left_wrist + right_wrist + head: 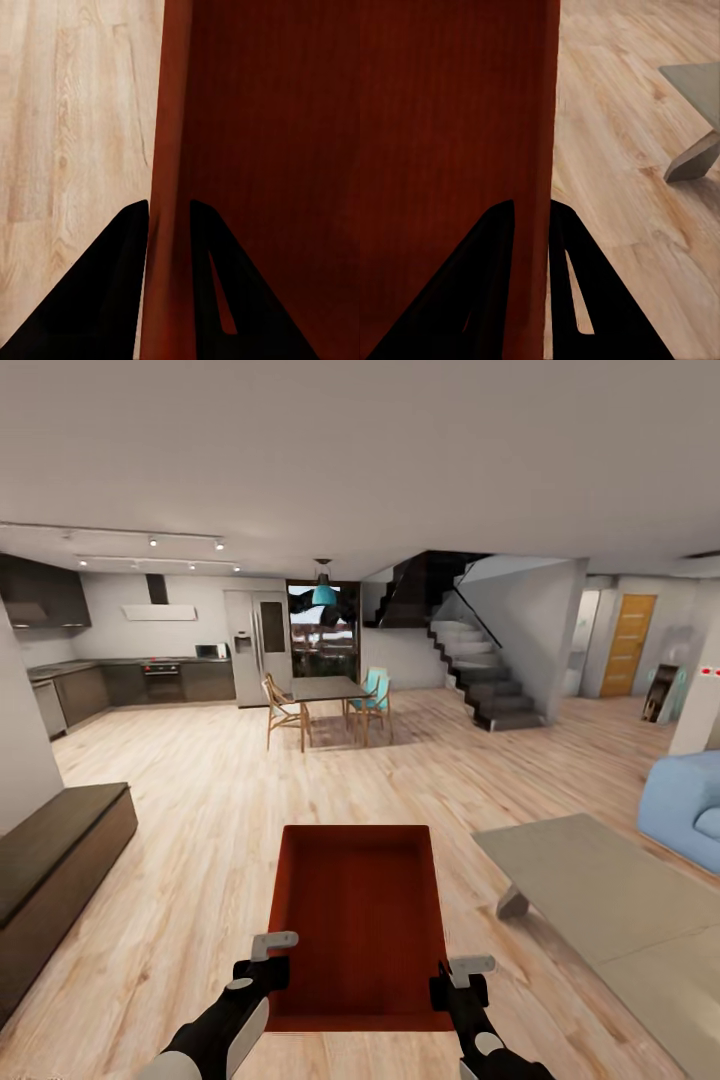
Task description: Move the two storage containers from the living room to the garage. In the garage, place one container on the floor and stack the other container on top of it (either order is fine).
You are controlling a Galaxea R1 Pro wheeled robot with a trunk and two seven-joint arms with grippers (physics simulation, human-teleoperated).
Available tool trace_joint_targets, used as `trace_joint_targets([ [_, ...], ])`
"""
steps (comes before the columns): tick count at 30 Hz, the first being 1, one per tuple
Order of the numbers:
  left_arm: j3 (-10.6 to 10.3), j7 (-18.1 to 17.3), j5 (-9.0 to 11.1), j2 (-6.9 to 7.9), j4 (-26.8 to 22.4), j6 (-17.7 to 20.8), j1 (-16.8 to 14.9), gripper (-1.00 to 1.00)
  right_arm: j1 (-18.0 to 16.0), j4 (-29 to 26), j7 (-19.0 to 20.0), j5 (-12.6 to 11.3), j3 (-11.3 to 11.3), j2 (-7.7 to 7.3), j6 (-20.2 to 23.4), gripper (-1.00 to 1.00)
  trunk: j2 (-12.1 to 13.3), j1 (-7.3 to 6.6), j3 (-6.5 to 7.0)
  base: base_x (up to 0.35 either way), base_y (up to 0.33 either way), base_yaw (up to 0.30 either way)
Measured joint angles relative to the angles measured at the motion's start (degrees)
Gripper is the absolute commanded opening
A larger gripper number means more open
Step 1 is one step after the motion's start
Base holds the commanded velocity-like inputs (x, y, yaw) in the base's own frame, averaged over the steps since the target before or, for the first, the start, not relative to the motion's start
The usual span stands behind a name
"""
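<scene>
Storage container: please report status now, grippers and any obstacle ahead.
Left gripper shut on container's left wall, right gripper shut on right wall. Storage container carried over wood floor. Coffee table close right; dining table far ahead.

arms: black with white shells | left claw (pixel 283 952), right claw (pixel 462 973): black fingers, black mounts

- An open-plan home, simulator-rendered
- Kitchen (pixel 160 675) with fridge (pixel 258 645) along the far wall
- Dining table (pixel 325 690) with chairs (pixel 283 710) under a teal lamp (pixel 324 592)
- Stairs (pixel 480 670), blue sofa (pixel 685 805), coffee table (pixel 590 890), wood plank floor (pixel 200 830)
</scene>
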Motion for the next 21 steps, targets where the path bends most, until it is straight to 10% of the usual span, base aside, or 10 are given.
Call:
trace_joint_targets([
  [8, 0.0, 0.0, 0.0, 0.0, 0.0, 0.0, 0.0, -1.0, 0.0, 0.0, 0.0, 0.0, 0.0, 0.0, 0.0, -1.0, 0.0, 0.0, 0.0, 0.322, 0.0, 0.268],
  [21, -0.2, 0.0, 0.0, 0.0, 0.0, -0.1, 0.0, -1.0, 0.0, 0.4, 0.0, -0.1, -0.1, 0.06, -0.6, -1.0, 0.0, 0.0, 0.01, 0.322, 0.0, 0.014],
])
